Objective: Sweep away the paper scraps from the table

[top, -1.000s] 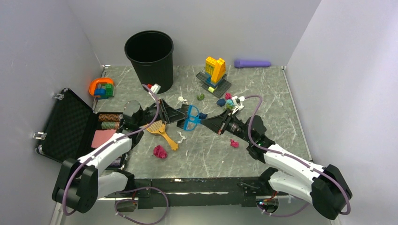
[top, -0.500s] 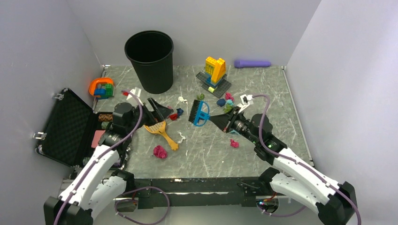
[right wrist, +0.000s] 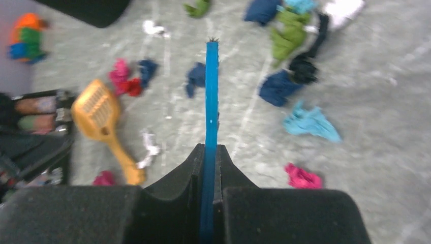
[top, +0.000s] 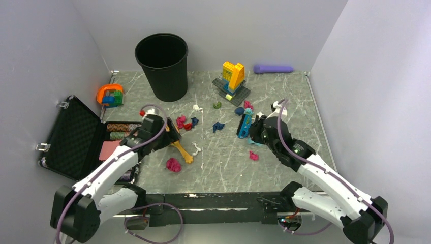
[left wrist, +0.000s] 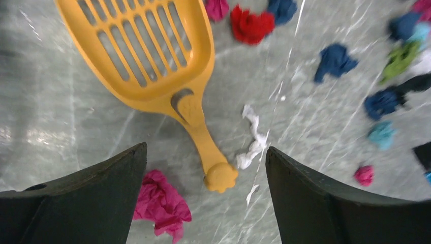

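Left claw (left wrist: 203, 152) wide open over orange scoop (left wrist: 152, 51); right claw (right wrist: 208, 150) clamped on blue brush (right wrist: 211, 101); paper scraps (top: 218, 126) loose across the mid table (top: 228, 168).

Table is grey-green marble. A black case (top: 71, 134) lies open at its left edge and a black bin (top: 162, 66) stands far left. The left claw sits left of centre, jaws far apart with nothing between them, above the scoop's handle end. The scoop lies flat with its slotted pan on the far side. The right claw sits right of centre, jaws pinched on the brush's thin edge; cannot tell if the brush touches the table. Scraps: magenta wad near left, just beside the handle; a white one on the handle's right; magenta, red and navy beyond the pan; navy at centre; navy, green, teal and white clustered far right; magenta near right.
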